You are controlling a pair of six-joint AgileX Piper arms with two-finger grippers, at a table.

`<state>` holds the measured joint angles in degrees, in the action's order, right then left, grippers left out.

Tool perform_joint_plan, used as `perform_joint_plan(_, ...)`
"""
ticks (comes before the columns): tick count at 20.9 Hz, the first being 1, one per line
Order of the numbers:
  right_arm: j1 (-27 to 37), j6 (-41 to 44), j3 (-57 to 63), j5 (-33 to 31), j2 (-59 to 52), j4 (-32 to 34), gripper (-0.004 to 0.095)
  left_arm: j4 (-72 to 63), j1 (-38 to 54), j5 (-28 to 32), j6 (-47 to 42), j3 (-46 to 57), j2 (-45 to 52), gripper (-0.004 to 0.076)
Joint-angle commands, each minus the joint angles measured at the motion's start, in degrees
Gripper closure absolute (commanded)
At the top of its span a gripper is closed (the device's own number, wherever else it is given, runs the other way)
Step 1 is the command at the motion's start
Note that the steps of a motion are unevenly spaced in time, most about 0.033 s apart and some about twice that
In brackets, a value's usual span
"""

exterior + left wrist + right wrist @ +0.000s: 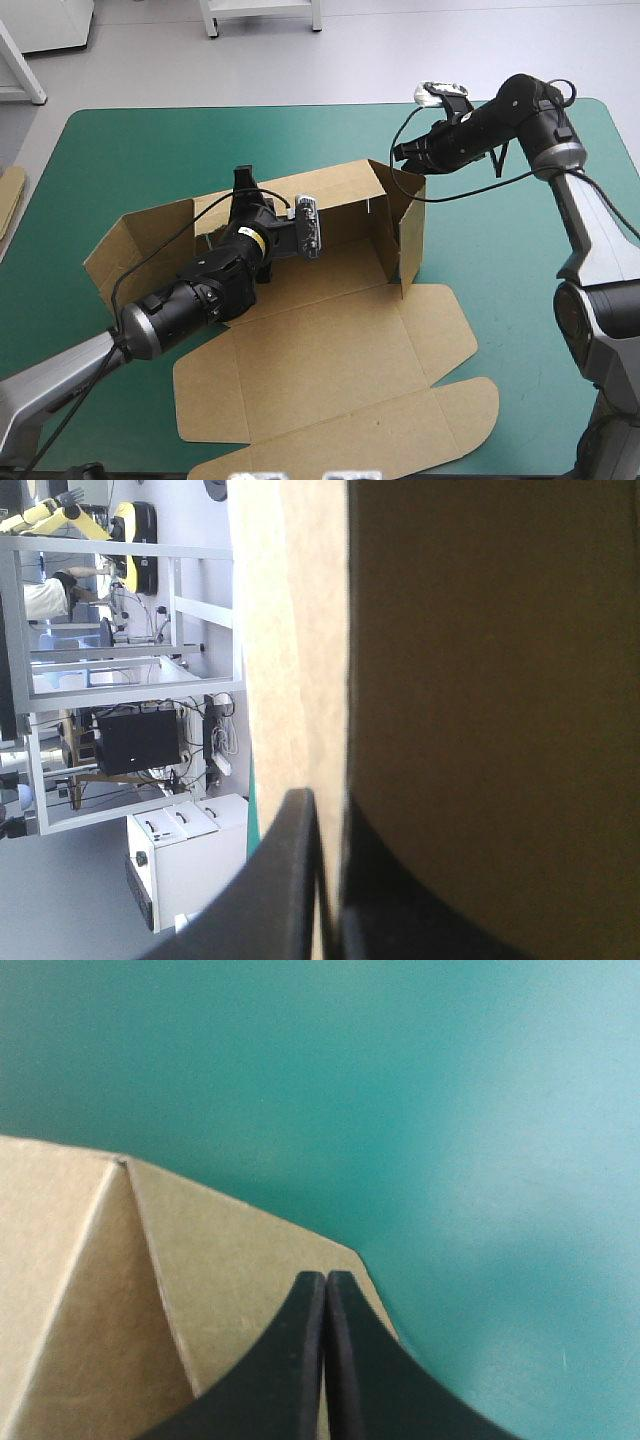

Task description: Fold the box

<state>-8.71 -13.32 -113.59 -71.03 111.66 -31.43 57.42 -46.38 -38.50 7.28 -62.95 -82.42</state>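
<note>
The brown box lies partly raised on the teal-green cover: its back wall and right side wall stand up, and the lid panel lies flat toward the front edge. My left gripper sits at the back wall's top edge, shut. In the left wrist view the box runs edge-on past the fingers of the left gripper. My right gripper is shut at the top far corner of the right wall. In the right wrist view the right gripper points over a corner flap of the box.
A left side flap slants outward from the box. An edge of more brown board shows at the table's left edge. Bare teal-green cover lies to the right of the box and along the far side.
</note>
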Motion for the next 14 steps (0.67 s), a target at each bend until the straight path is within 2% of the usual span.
perform_joint_plan(1,-0.2,-2.2,1.1,0.8,-5.4,-2.0,0.0908,-2.8,0.1,-2.8,-0.7,-0.7,1.3,0.0732)
perform_joint_plan(5,-0.2,-4.0,7.0,3.9,-8.3,-2.4,0.0908,-2.8,0.1,-2.8,-0.7,-0.7,1.3,0.0732)
perform_joint_plan(7,-0.2,-6.7,12.5,7.9,-10.6,-2.8,0.0908,-3.0,0.1,-2.6,-0.7,-0.7,1.3,0.0732)
perform_joint_plan(9,-0.2,-12.2,18.6,11.8,-13.6,-5.7,0.0908,-3.2,0.1,-2.6,-0.7,-0.7,1.3,0.0732)
perform_joint_plan(11,-0.2,-21.1,27.4,18.8,-16.9,-10.8,0.0908,-3.2,0.1,-2.2,-0.7,-0.7,1.3,0.0733)
perform_joint_plan(14,-0.2,-33.4,36.0,24.8,-20.2,-19.0,0.0908,-3.2,0.1,-2.2,-0.7,-0.7,1.3,0.0732)
